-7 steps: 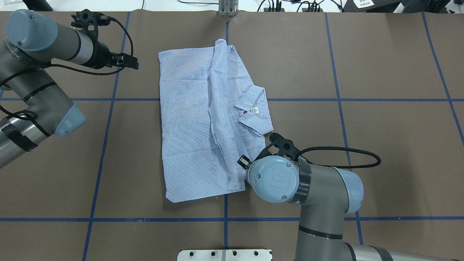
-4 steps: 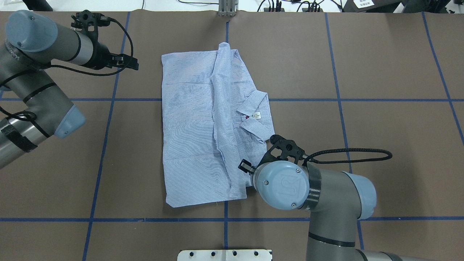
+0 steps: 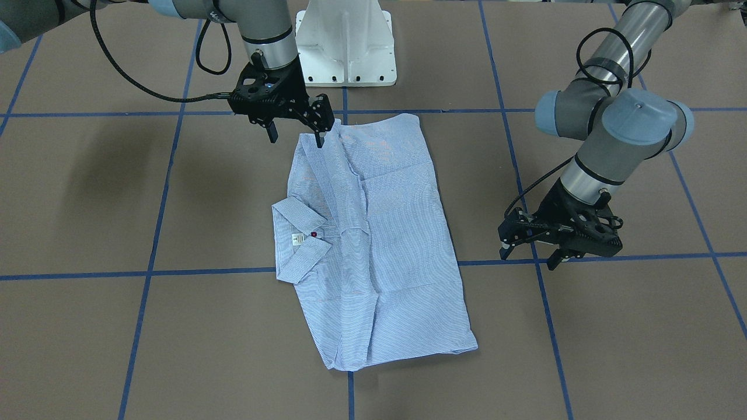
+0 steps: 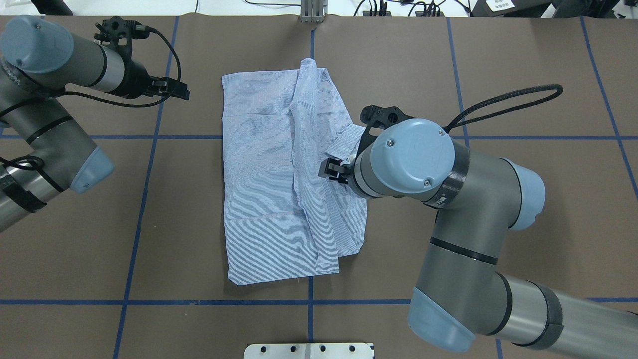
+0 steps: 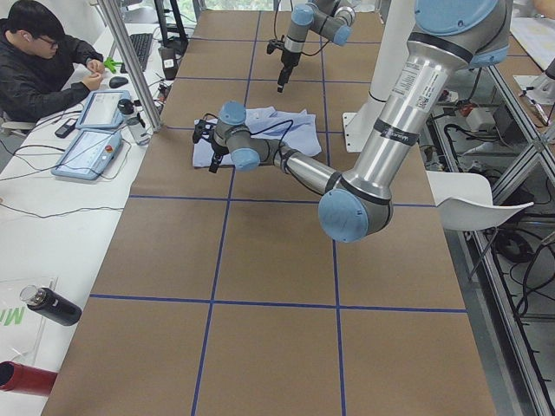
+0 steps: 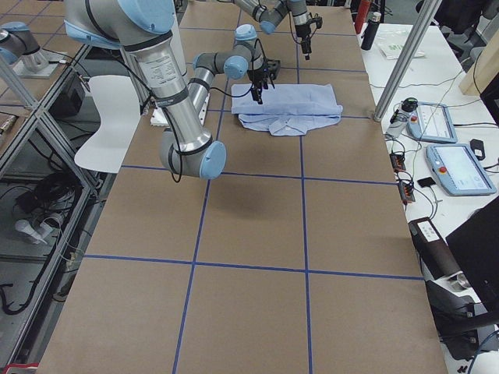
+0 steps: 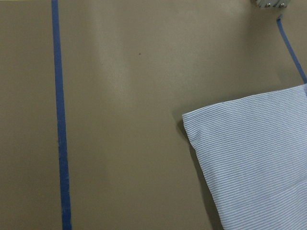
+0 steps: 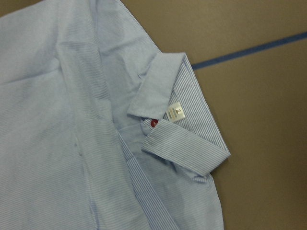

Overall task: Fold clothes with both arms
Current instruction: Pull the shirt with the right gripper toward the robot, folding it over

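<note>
The clothes are one light blue striped shirt (image 3: 379, 245), lying partly folded and flat in the middle of the brown table (image 4: 523, 209). Its collar, with a white label (image 8: 176, 111) and a red button (image 8: 154, 123), faces the right arm's side. My right gripper (image 3: 296, 140) hangs open and empty above the shirt's edge nearest the robot base. In the overhead view its wrist covers part of the collar of the shirt (image 4: 269, 174). My left gripper (image 3: 527, 259) is open and empty above bare table, clear of the shirt's far corner (image 7: 259, 158).
Blue tape lines (image 4: 149, 164) divide the table into squares. The white pedestal base (image 3: 344, 41) stands at the robot's edge. A person (image 5: 43, 61) sits at a side desk with control tablets (image 5: 95, 130). A dark bottle (image 5: 52, 305) lies near that desk.
My right arm has risen and swung from the shirt's near right corner up over the collar. The shirt shifted slightly to the right at first. The left arm has hardly moved.
</note>
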You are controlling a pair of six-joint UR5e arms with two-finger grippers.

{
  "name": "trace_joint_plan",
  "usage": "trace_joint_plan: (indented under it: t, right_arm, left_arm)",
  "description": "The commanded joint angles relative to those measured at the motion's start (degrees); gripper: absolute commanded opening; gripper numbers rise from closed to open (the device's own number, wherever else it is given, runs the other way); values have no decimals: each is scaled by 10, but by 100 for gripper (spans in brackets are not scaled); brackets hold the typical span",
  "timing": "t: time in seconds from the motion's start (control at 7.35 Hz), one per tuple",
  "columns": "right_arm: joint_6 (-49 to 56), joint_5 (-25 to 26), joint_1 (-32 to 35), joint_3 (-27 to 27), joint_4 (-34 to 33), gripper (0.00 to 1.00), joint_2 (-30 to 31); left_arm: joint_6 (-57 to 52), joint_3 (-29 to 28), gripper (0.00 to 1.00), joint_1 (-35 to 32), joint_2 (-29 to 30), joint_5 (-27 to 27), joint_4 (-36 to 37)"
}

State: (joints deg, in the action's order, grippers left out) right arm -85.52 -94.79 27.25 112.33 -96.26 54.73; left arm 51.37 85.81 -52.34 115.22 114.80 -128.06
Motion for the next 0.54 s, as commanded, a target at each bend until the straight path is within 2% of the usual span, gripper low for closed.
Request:
trace_joint_plan:
  t: [0.0, 0.14, 0.27, 0.41]
  right_arm:
    - [70, 37, 14, -25, 16, 100, -20]
    - [94, 35, 14, -41, 50, 99, -26]
    - [115, 32, 13, -83, 17, 100, -63]
    - [140, 32, 14, -151, -12, 100, -120]
  left_arm:
    - [-6, 24, 100, 0, -28, 30, 0]
    - [-7, 42, 100, -1, -43, 44, 0]
    - [-12, 53, 100, -7, -51, 53, 1]
    - [-49, 70, 100, -9, -76, 66, 4]
